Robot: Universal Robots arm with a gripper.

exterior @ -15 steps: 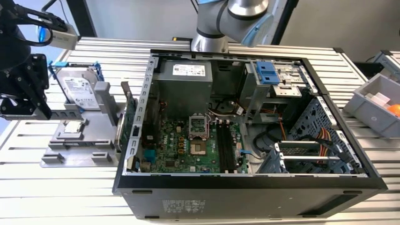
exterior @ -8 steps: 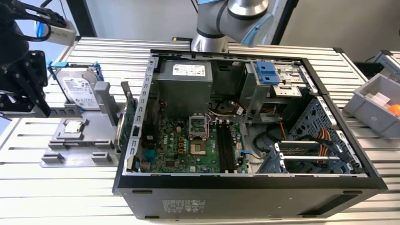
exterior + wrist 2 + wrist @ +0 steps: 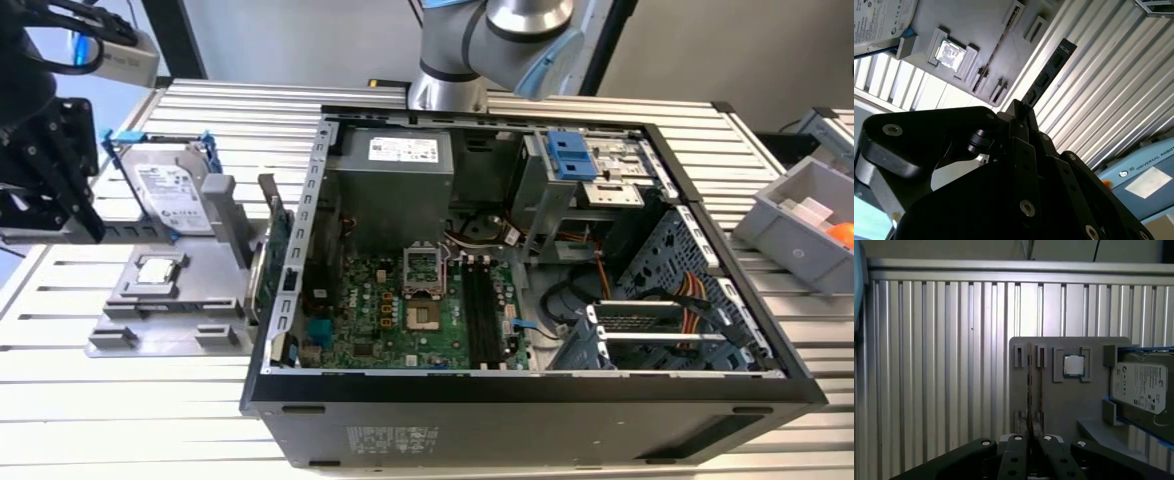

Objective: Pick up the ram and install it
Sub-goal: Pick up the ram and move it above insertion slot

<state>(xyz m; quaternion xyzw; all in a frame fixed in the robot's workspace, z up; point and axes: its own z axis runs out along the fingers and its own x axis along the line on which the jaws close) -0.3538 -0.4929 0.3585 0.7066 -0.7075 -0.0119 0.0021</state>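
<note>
A ribbed aluminium table stands before a grey wall; in the exterior view it carries one open computer case; at nine o'clock from the case sits one grey holder with one hard drive, one processor chip and one green card on edge. The tool is clamped on the one ram; it is a long, narrow, dark stick with a row of black chips, held above the slats near the holder.

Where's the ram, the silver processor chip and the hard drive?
ram point(image 3: 1046, 76): second wrist view, middle of the stick
processor chip point(image 3: 1073, 365): first wrist view, centre of its silver top
hard drive point(image 3: 171, 190): exterior view, its white label
</note>
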